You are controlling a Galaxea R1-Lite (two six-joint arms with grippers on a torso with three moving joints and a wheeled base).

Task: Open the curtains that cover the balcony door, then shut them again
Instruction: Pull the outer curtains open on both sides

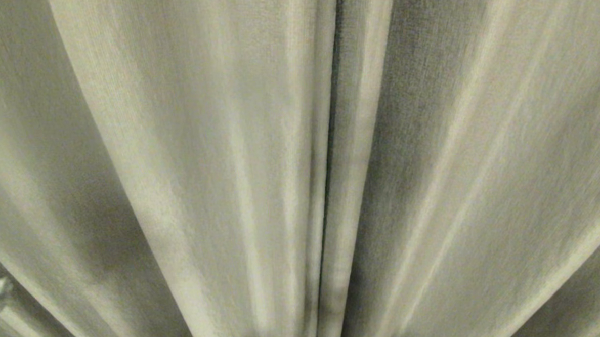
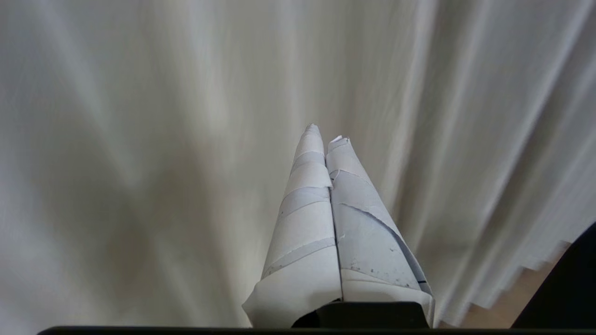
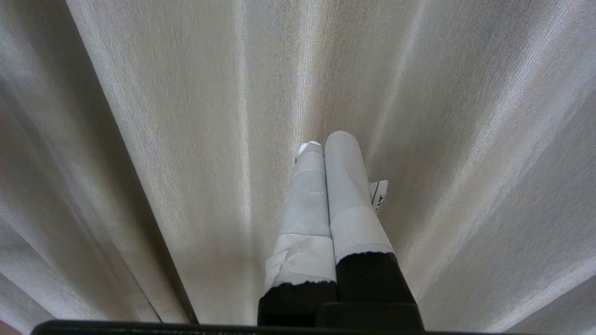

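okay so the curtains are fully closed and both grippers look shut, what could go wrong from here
1. The curtains meet at a narrow dark seam; the left gripper, shut and empty, may slide along the fabric rather than hook an edge.
2. Fabric fills the head view, hiding the balcony door, so a push through could hit something unseen.
3. The taped fingers may snag the pleats. The right gripper is shut too.

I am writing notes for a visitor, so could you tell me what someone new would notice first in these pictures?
The cream curtains fill the whole head view, their two panels meeting at a dark vertical seam just right of centre. The left gripper, fingers wrapped in pale tape and pressed together, points at the pleats and just shows at that view's lower left corner. The right gripper, likewise taped and shut, faces the fabric too.
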